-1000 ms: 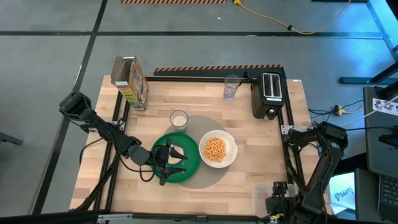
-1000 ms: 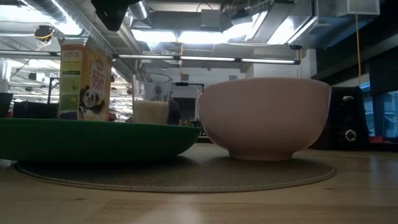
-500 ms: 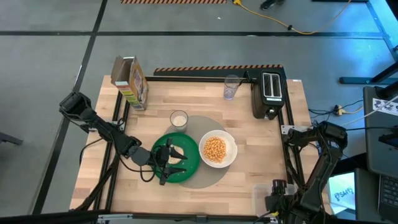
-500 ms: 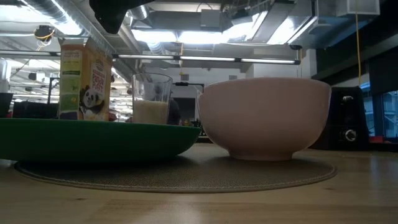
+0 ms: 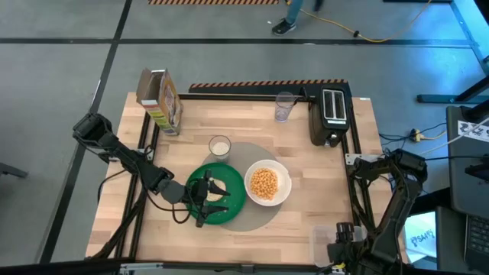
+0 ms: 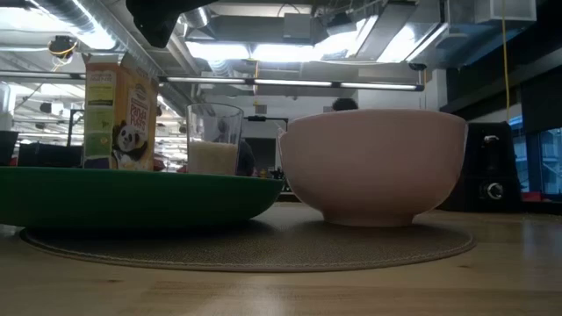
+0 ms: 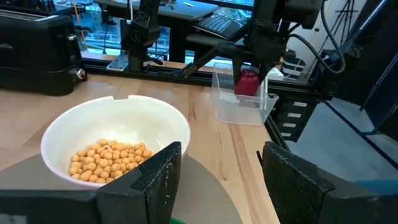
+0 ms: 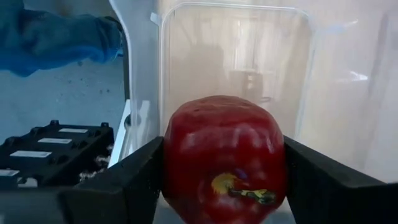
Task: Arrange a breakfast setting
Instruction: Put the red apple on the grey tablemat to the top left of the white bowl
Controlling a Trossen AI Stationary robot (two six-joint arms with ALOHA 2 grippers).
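A green plate (image 5: 225, 200) and a white bowl (image 5: 266, 184) of cereal balls rest on a round grey mat (image 5: 256, 217). A small milk glass (image 5: 219, 146) stands on the back left edge of the mat. My left gripper (image 5: 208, 195) hovers open over the plate, its fingers pointing toward the bowl (image 7: 115, 149). At the table's near right corner my right gripper (image 8: 225, 177) is shut on a red apple (image 8: 224, 155), inside a clear plastic bin (image 7: 244, 102). The apple (image 7: 248, 82) also shows in the left wrist view. My right gripper pinches the red apple between its two fingers (image 8: 127, 183), one on each of its opposite sides (image 8: 172, 162). The fingers come from above and point down into the clear bin. The apple stands upright. Whether its underside is off the bin's floor does not show.
A cereal box (image 5: 160, 101) stands at the far left, an empty glass (image 5: 284, 108) and a black toaster (image 5: 329, 114) at the far right. Bare wood lies between the bowl and the bin (image 5: 322, 241). A person's legs (image 5: 289, 17) show on the floor beyond the far edge.
A person has walked into view on the floor beyond the table's far edge.
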